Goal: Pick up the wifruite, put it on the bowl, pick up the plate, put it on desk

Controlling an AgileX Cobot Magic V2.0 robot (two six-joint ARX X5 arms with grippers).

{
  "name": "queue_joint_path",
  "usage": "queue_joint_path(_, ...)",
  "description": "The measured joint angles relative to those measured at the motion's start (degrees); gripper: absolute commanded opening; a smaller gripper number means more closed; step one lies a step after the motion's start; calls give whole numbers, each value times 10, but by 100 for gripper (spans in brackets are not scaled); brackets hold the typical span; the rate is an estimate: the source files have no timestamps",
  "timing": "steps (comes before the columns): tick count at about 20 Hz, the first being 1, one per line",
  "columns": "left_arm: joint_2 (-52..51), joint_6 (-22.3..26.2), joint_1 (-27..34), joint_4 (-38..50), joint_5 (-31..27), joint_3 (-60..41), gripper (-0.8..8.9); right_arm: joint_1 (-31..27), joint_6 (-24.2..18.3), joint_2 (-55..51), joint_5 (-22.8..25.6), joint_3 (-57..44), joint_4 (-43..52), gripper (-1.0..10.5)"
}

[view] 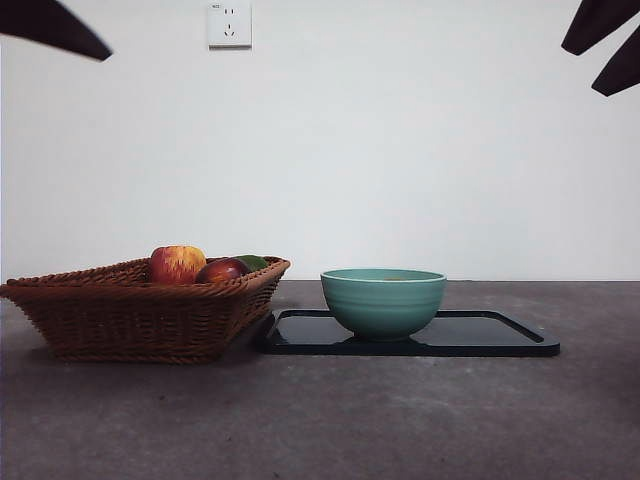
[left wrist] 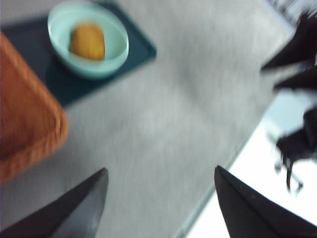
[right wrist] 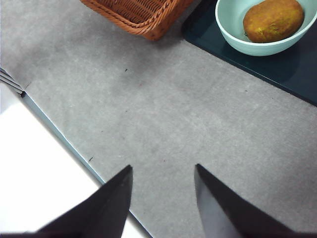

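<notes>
The olive-brown wifruite (left wrist: 88,42) (right wrist: 273,20) lies inside the teal bowl (view: 383,300) (left wrist: 117,53) (right wrist: 247,47); in the front view the bowl's wall hides it. The bowl stands on a glossy black tray (view: 500,336) (left wrist: 141,49) (right wrist: 297,74) on the grey desk (view: 400,420). The plate is this tray. My left gripper (left wrist: 160,168) is open and empty, high over bare desk away from the bowl. My right gripper (right wrist: 163,166) is open and empty too, above the desk's edge. Only black tips (view: 55,28) (view: 605,40) show at the front view's top corners.
A wicker basket (view: 130,315) (left wrist: 25,109) (right wrist: 143,15) beside the tray holds a red-yellow apple (view: 177,264), a dark red fruit (view: 222,270) and something green (view: 252,262). The other arm's gripper (left wrist: 292,54) shows dark in the left wrist view.
</notes>
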Motion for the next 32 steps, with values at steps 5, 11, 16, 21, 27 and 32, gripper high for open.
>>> queue_joint_path(5,70,-29,-20,49,-42,49,344,0,0,0,0,0,0,200)
queue_joint_path(11,231,-31,-38,79,-58,180,343,0,0,-1,0,0,0,200)
queue_joint_path(16,387,-20,-56,82,-79,312,343,0,23,-28,0,0,0,200)
queue_joint_path(21,516,-4,-76,82,-122,400,343,0,64,-78,0,1,0,199)
queue_joint_path(27,616,30,-99,98,-187,447,343,0,100,-125,0,2,-18,199)
queue_joint_path(32,674,49,-106,110,-219,453,343,0,106,-135,0,2,-50,199)
